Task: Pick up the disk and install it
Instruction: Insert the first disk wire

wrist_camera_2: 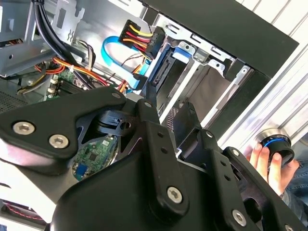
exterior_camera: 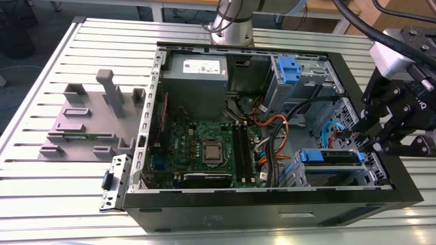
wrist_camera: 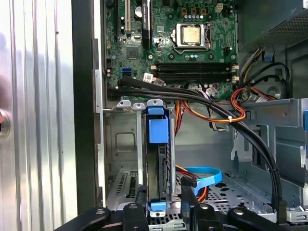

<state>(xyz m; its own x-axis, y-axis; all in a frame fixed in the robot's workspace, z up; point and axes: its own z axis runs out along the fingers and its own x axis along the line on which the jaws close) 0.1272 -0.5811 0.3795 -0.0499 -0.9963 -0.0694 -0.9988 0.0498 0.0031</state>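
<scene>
Tool (exterior_camera: 371, 143) at the case's (exterior_camera: 272, 201) drive bay.
Disk (wrist_camera: 158, 159) seated in bay; can't tell if tool's clamped on it.

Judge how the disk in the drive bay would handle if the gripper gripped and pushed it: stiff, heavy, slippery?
The disk looks like a rigid slab in a blue bracket, so it probably would not flex. Being metal, it is likely heavy for its size. Standing on edge between bay rails, it should slide rather than tip. The gripper is beside its near end.
</scene>
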